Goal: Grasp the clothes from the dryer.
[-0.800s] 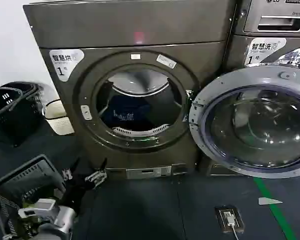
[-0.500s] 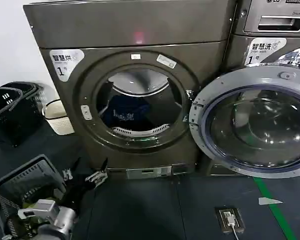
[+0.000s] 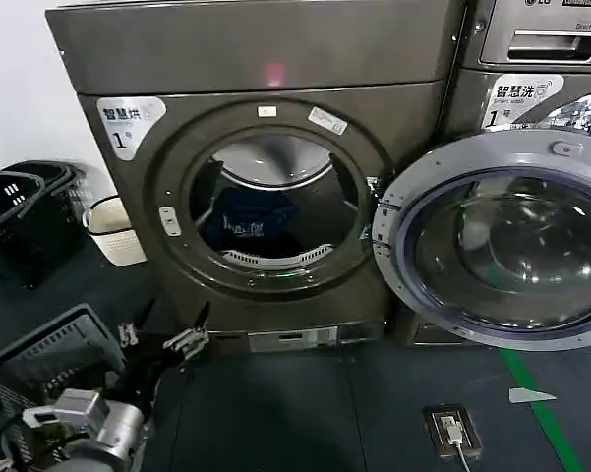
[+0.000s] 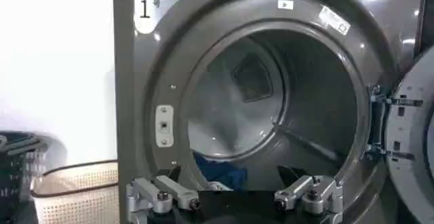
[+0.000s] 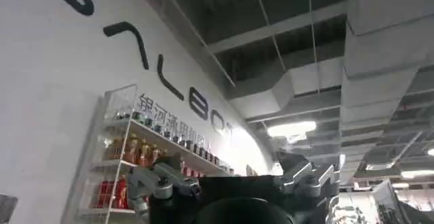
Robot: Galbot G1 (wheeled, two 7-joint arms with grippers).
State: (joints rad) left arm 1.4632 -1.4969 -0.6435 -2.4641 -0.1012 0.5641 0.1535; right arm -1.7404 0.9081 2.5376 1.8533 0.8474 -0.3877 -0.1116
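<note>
Your left pincer [image 3: 162, 344] sits wide open and empty, low in front of the dryer [image 3: 265, 147], lined up with the open drum because the blue clothes [image 3: 248, 221] lie at the drum's bottom; right pincer [image 5: 234, 184] points ceilingward, open, idle.

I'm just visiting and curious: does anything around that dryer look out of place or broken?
Nothing looks damaged or spilled. The grey dryer's round glass door hangs wide open, and a dark blue garment lies inside the steel drum, as expected for unloading. The left claw waits open, low in front of the dryer; the right claw points toward the ceiling.
</note>
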